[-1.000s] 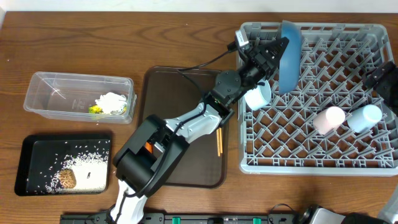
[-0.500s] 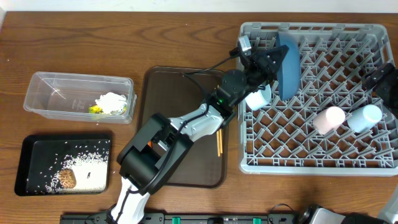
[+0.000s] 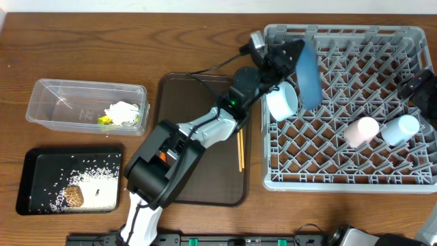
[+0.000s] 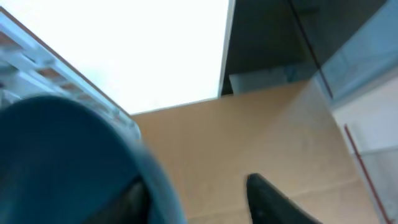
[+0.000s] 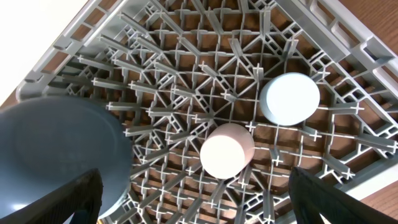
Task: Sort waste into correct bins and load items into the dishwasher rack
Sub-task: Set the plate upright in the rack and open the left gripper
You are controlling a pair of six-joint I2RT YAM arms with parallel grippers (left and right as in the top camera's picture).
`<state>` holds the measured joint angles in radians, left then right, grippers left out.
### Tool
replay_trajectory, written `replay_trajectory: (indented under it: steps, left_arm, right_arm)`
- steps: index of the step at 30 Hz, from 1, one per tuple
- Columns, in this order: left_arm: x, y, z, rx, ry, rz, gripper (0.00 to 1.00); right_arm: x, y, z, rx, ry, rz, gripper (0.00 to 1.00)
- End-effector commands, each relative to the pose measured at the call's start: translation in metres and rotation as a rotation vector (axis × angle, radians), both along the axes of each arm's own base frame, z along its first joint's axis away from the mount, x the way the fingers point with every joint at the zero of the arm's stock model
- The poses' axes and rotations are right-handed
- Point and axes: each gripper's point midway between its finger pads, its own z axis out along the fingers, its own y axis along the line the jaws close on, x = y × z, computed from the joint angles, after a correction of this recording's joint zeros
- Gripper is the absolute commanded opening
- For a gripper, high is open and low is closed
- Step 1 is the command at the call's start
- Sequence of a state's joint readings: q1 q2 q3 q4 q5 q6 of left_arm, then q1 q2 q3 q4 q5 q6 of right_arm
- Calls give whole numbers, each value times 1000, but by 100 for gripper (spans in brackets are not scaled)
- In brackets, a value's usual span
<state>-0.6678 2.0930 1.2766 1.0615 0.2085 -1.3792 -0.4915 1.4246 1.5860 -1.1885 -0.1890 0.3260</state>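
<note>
Blue round plate (image 3: 308, 67) stands on edge among the pegs in the grey dishwasher rack's (image 3: 341, 183) back left corner. Overhead hides the left gripper's (image 3: 288, 50) jaws; its wrist view shows fingers (image 4: 267, 199) parted, plate beside one. Right gripper (image 5: 195, 182) hangs spread wide, empty, above upturned pink cup (image 5: 227, 151) and light-blue cup (image 5: 289, 98).

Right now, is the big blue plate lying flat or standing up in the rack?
Standing up on its edge, leaning a little: from overhead the plate looks like a thin oval among the pegs of the rack.
</note>
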Motion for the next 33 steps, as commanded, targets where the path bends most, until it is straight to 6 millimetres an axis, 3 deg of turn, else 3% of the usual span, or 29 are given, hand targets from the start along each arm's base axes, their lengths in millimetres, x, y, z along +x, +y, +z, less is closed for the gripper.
replay_trajectory:
  steps: [1,4,9,17,27,33]
  left_arm:
    - [4,0,7,42,-73,-3,56]
    - [2,-3,0,96,-90,-18,63]
    - [5,-1,-19,215,-114,-41,85]
    - [17,18,-29,304,-156,-58,98]
    - [31,48,-44,378,-164,-108,98]
    - [38,88,-41,424,-172,-170,98]
  right_arm:
    - [-3,-2,4,-8,-9,-16,88]
    - [-3,-2,4,-8,-9,-16,88]
    - [-4,-2,4,-6,-6,-15,88]
    - [-4,-2,4,-8,-6,-11,88]
    - [-4,-2,3,-12,-2,-3,88]
    - [-1,-1,6,-27,-18,27,88]
